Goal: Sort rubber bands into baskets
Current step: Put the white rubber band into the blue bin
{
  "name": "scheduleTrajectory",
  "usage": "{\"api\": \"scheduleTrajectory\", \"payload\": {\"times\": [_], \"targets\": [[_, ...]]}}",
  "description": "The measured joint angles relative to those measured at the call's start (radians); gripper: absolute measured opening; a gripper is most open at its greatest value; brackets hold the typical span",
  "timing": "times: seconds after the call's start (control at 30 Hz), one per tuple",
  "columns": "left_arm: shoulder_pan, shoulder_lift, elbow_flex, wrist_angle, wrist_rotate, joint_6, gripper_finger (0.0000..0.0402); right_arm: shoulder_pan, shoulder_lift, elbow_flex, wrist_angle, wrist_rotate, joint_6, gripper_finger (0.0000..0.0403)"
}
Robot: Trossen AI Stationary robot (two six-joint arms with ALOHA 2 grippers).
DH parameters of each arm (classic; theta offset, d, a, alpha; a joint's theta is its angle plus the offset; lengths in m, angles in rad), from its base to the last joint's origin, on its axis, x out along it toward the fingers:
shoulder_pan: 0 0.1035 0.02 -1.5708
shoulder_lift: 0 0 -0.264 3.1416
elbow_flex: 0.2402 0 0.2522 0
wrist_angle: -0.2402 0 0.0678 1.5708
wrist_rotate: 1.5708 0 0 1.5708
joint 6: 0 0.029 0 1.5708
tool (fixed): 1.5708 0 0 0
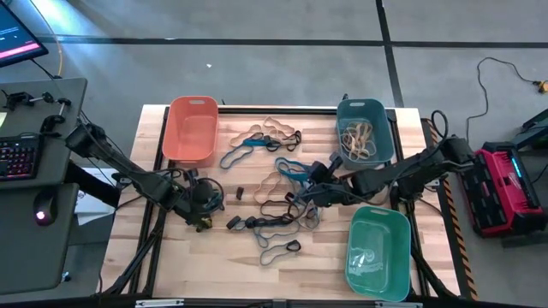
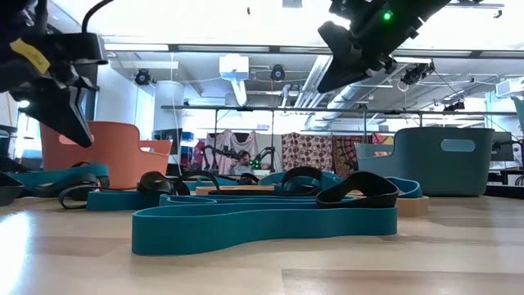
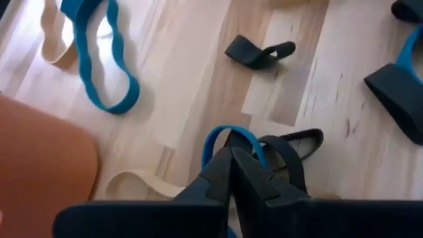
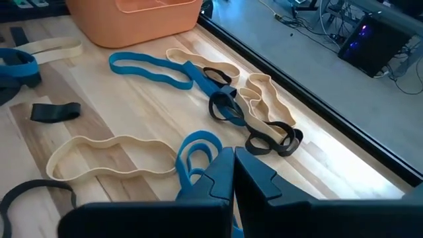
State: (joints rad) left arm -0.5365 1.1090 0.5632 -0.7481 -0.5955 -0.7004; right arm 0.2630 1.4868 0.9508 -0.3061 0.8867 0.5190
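- Wooden surface (image 1: 171,257) carries three baskets: an orange-salmon basket (image 1: 192,128) at the far left, a dark teal basket (image 1: 363,130) at the far right, and a green basket (image 1: 378,251) at the near right.
- Sorted so far: the dark teal basket holds a cluster of tan rubber bands (image 1: 358,139). The orange-salmon basket looks empty. The green basket shows something pale on its floor; whether that is a band or a reflection cannot be told.
- Unsorted: loose rubber bands (image 1: 272,184), tan, blue and black, lie spread and partly tangled across the middle of the surface between the baskets. By count, most of the work appears to remain.
- Left pincer (image 3: 232,157) sits low over the surface in front of the orange-salmon basket, fingers pressed together. A blue band (image 3: 228,135) loops up just beyond the fingertips with a black band (image 3: 294,142) beside it; it lies on the surface below them, not pinched.
- Right pincer (image 4: 232,158) is over the middle of the pile, fingers shut, with a blue loop (image 4: 197,151) at its tips; a hold on it cannot be confirmed.
- Judgement: early stage, with one colour begun and two baskets effectively unfilled.
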Motion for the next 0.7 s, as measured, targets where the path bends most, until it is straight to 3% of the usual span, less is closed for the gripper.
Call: {"api": "scheduleTrajectory", "payload": {"times": [0.33,0.5,0.7], "targets": [[0.064,0.004,-0.004,0.024,-0.025,0.083,0.0077,0.008,0.0,0.0,0.019,0.0,-0.001,0.0],[0.127,0.005,-0.046,0.064,-0.001,0.103,0.0064,0.008,0.0,0.0,0.02,0.0,-0.002,0.0],[0.142,0.005,-0.084,0.199,0.121,0.192,0.0025,0.008,0.0,0.0,0.02,0.0,-0.003,0.0]]}}
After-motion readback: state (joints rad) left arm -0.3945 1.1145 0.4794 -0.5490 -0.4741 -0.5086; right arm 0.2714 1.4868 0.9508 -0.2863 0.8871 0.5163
